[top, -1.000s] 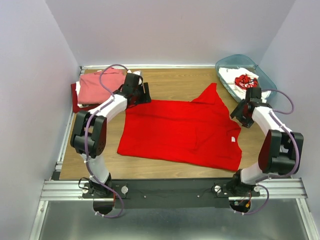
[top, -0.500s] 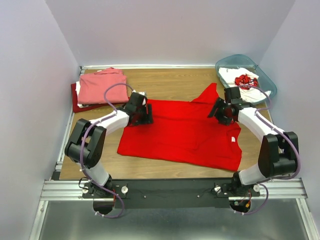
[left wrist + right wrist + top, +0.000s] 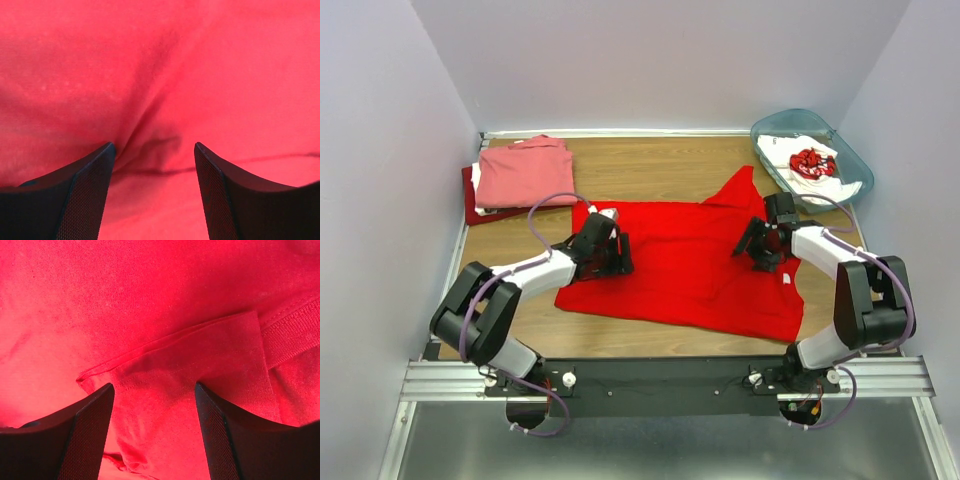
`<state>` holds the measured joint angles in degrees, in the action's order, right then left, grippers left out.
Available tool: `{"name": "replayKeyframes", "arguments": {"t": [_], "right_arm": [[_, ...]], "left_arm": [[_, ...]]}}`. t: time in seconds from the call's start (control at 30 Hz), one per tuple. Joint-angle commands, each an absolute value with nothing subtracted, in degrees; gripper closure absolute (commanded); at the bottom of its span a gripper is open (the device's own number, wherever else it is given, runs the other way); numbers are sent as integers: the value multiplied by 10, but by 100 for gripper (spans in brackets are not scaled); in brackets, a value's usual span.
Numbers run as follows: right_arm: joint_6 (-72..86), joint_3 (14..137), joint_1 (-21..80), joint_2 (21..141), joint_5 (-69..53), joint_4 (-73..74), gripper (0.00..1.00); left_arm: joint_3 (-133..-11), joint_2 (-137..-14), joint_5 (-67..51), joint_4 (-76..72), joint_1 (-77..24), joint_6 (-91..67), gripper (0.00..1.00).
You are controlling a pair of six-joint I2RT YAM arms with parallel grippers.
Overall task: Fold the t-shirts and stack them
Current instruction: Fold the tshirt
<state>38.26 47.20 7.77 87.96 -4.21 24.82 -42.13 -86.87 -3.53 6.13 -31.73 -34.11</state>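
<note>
— Both empty?
— Yes. The left end effector (image 3: 155, 150) and the right end effector (image 3: 155, 390) gape wide, gripping nothing, low over the red shirt (image 3: 690, 270) spread on the bench (image 3: 660, 165).
— How to grab well?
— I'd pinch the cloth at both sides together, then lift evenly so the fold lands straight.

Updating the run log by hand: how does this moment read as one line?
bright red t-shirt spread flat | left gripper open, low over its cloth | right gripper open, over a folded edge | pink t-shirt folded, far left
</note>
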Motion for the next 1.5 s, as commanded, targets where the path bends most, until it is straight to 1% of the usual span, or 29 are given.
{"name": "replayKeyframes", "arguments": {"t": [0.0, 0.23, 0.53, 0.8, 0.9, 1.03, 1.07, 1.13, 1.2, 1.33, 1.37, 1.47], "right_arm": [[396, 435, 76, 889, -35, 267, 27], [408, 399, 76, 861, -47, 291, 27], [432, 361, 76, 810, -63, 323, 26], [440, 335, 75, 768, -70, 337, 26], [427, 362, 76, 753, -71, 347, 26], [408, 451, 75, 745, -62, 373, 26], [397, 472, 75, 751, -58, 376, 26], [385, 506, 76, 764, -52, 381, 26], [365, 562, 75, 785, -33, 387, 26], [338, 647, 65, 879, -12, 386, 26], [323, 678, 62, 897, -11, 384, 28], [295, 721, 53, 975, -5, 370, 33]], "left_arm": [[-371, -838, -26, 90, -332, -389, 27], [-346, -793, -12, 129, -337, -417, 27], [-319, -744, -29, 156, -349, -450, 27], [-328, -700, -21, 182, -355, -465, 27], [-367, -712, -4, 193, -355, -456, 27], [-457, -743, 36, 224, -352, -429, 26], [-471, -751, 52, 230, -345, -418, 23], [-500, -766, 65, 236, -331, -403, 22], [-517, -777, 73, 233, -310, -379, 21], [-561, -816, 69, 225, -244, -341, 21], [-568, -822, 72, 226, -225, -333, 21], [-588, -834, 74, 221, -199, -312, 21]]}}
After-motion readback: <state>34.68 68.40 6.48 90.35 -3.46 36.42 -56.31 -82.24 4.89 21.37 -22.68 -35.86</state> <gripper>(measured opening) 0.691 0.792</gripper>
